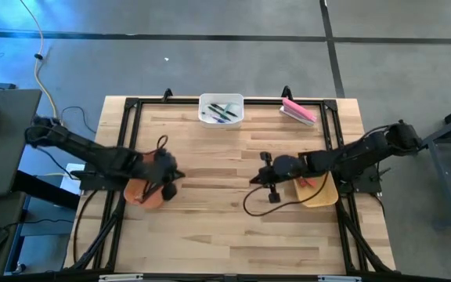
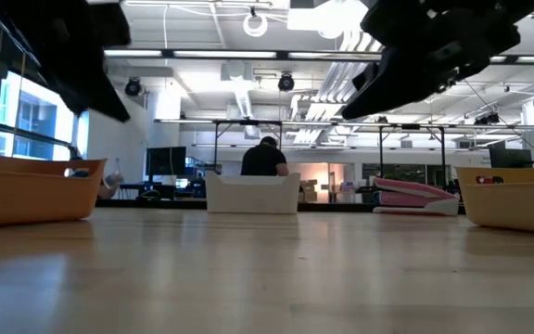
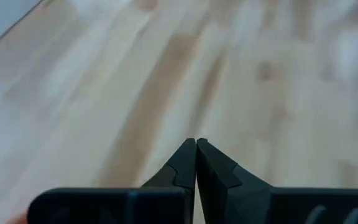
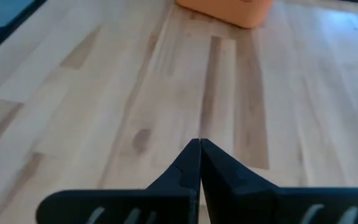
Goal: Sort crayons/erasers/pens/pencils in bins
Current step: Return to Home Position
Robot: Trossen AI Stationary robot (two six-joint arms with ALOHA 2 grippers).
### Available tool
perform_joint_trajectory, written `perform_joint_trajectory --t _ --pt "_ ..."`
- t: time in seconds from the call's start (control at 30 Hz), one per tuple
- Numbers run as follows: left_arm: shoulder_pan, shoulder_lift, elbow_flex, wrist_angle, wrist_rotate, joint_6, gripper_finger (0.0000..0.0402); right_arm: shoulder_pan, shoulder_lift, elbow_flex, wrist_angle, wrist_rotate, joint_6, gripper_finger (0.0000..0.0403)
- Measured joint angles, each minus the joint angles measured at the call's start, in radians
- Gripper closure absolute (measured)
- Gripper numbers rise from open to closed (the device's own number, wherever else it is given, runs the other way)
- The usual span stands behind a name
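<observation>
Withdraw your arms high and level, keeping clear of the bin rims. The left claw (image 3: 196,142) and right claw (image 4: 200,142) have their fingers pressed together, empty, over the bare wooden desk (image 1: 210,235). The white plastic bin (image 2: 253,197) at the far edge holds dark pens (image 1: 224,112). The orange-brown bin (image 2: 26,190) sits left, the mustard-yellow bin (image 2: 517,204) right.

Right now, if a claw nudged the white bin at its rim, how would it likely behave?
The white bin looks low and wide, so it would probably slide on the smooth table rather than tip. It seems light: thin plastic holding a few pens, which lie loose and may shift.
</observation>
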Motion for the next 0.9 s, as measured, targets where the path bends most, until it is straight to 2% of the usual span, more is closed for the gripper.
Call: perform_joint_trajectory --t 0.13,0.27,0.9 --pt "0.167 0.049 -0.011 -0.012 0.080 0.112 0.0402 -0.040 0.000 0.000 0.001 -0.004 0.000 0.0403" --pt "0.259 0.086 -0.011 -0.053 0.087 0.156 0.0402 -0.052 0.000 0.000 0.000 -0.007 0.002 0.0403" --pt "0.385 0.088 -0.010 -0.281 -0.054 0.063 0.0402 -0.053 0.000 -0.002 -0.011 -0.007 0.004 0.0403"
